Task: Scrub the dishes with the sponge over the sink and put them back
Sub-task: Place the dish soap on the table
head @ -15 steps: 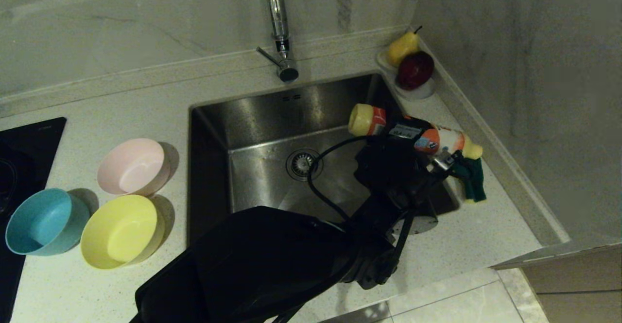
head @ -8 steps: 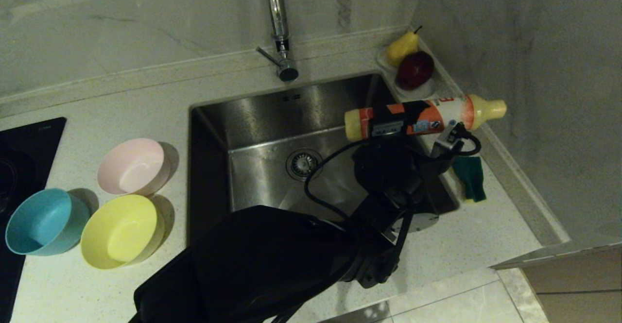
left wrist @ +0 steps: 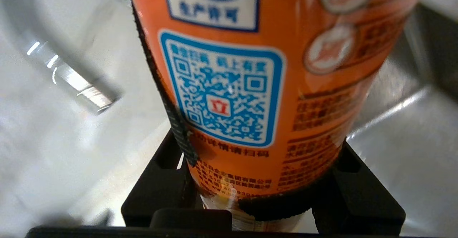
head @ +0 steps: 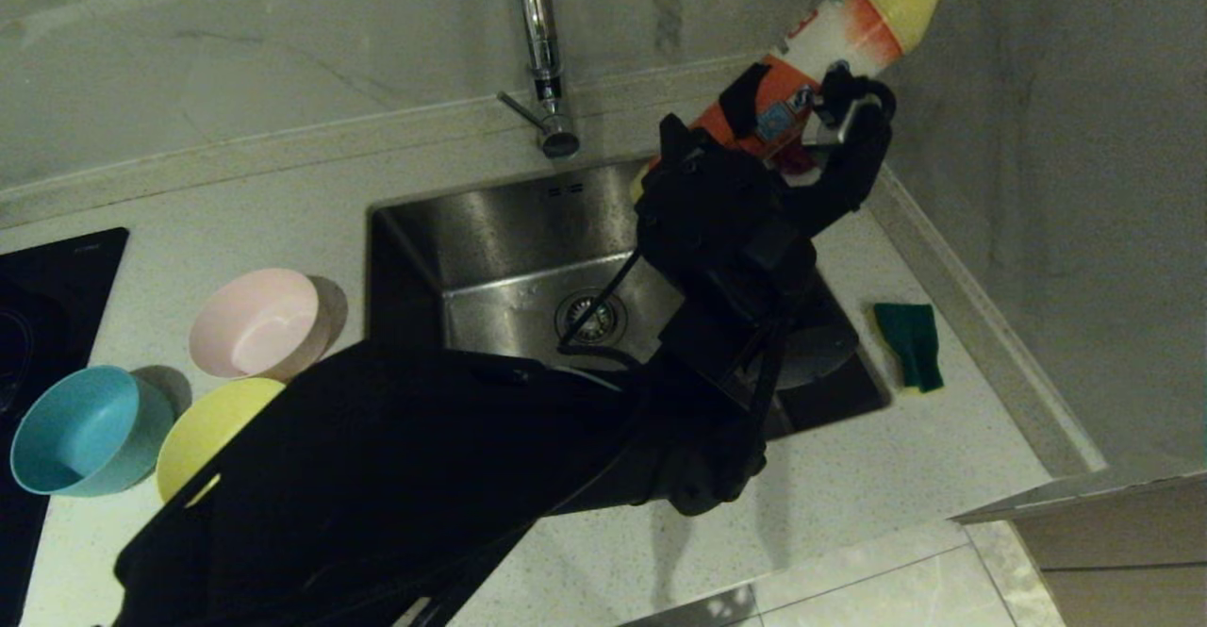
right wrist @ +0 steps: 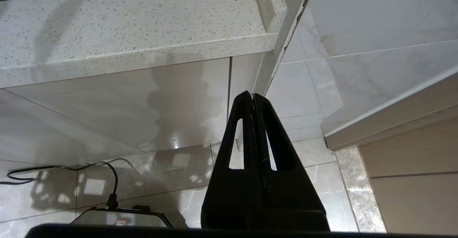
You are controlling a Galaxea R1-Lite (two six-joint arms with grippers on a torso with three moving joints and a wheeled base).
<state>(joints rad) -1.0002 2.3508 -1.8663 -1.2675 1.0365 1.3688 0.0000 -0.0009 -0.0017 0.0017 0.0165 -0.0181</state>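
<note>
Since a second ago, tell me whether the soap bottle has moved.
Yes. The soap bottle, held in the left tool, rose from lying level over the sink to nearly upright, toward the back corner, right of the faucet.

Bowls: three — one pink bowl (head: 256,322), one teal bowl (head: 87,431), one yellow bowl (head: 203,431) partly behind the arm; all well apart from the left pincer (head: 801,127), across the sink.
Sponge: one, green sponge (head: 910,344), on the table right of the sink.
Bottle: one, orange-labelled bottle (head: 830,42) (left wrist: 257,87), inside the left pincer.
Sink: one sink (head: 509,231).
Faucet: one faucet (head: 542,52).
Pincers: two; right pincer (right wrist: 254,98) in front of the table edge.
</note>
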